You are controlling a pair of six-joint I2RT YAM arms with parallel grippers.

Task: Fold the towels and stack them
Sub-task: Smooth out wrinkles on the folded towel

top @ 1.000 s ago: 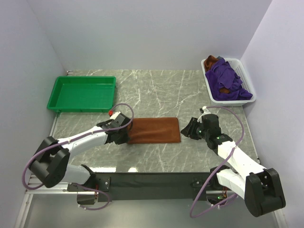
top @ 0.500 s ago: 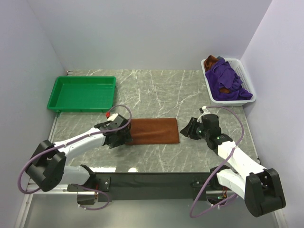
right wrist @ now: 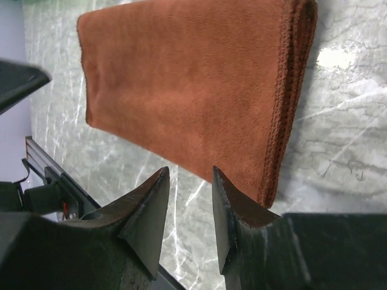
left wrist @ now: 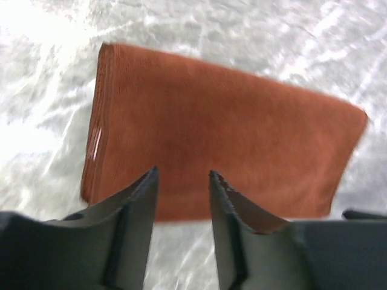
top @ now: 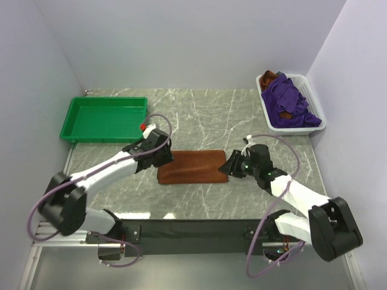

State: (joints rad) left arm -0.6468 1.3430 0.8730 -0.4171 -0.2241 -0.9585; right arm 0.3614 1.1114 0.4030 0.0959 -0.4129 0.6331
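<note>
Folded rust-brown towel [top: 192,167] lies flat on the tabletop [top: 199,118], centre of frame. Your left hand [top: 164,159] and right hand [top: 230,168] sit at its short ends, both half-parted, gripping nothing. Risk: pinch only the top layer and the fold peels open; a dragging fingertip would skew it.

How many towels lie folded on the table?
1: the rust-brown towel, flat at centre. Other towels are bunched in the white basket at far right, some probably hidden.
</note>
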